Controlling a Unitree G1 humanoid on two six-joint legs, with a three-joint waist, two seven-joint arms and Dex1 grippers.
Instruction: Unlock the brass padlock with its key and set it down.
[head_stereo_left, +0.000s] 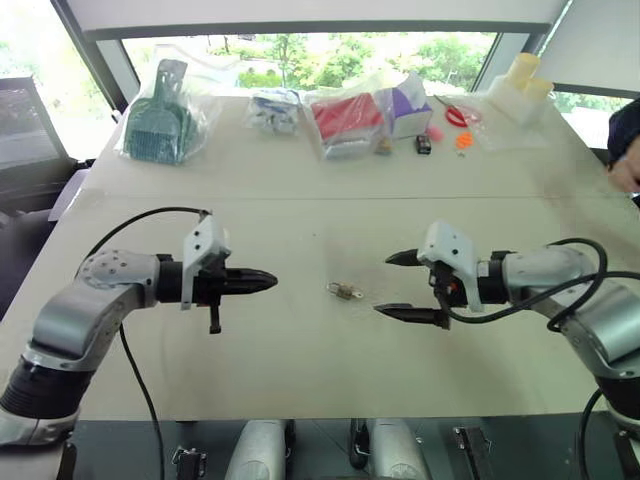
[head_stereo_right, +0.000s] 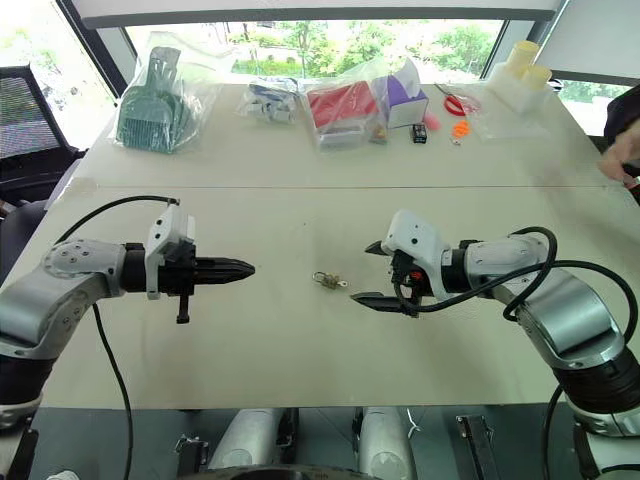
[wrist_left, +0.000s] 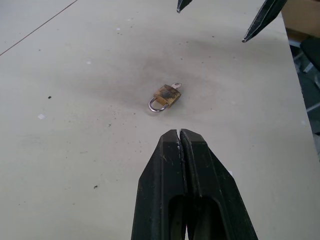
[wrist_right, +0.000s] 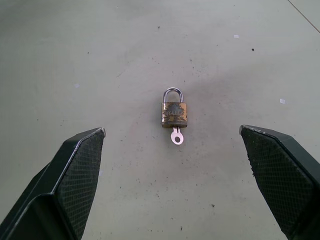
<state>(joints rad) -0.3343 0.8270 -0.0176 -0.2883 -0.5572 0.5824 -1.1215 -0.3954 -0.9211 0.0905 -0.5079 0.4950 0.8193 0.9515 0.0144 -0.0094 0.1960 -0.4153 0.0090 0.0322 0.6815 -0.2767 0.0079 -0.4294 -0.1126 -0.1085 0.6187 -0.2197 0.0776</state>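
Observation:
The brass padlock (wrist_right: 174, 114) lies flat on the pale table (head_stereo_left: 300, 350), midway between my two grippers and touched by neither. Its silvery shackle looks closed. The key (wrist_right: 176, 136) sticks out of the bottom of the lock's body, its round head resting on the table. My left gripper (head_stereo_left: 265, 281) is shut and empty, pointing at the padlock (head_stereo_left: 343, 291) from the left, a short way off. My right gripper (head_stereo_left: 385, 284) stands wide open on the other side, its fingers (wrist_right: 80, 170) flanking the lock from a distance.
Along the table's far edge lie bagged goods: a green brush set (head_stereo_left: 160, 115), a red pack (head_stereo_left: 345, 120), a purple box (head_stereo_left: 405, 105), red scissors (head_stereo_left: 455, 113) and pale cylinders (head_stereo_left: 525, 80). A person's hand (head_stereo_left: 628, 165) shows at the right edge.

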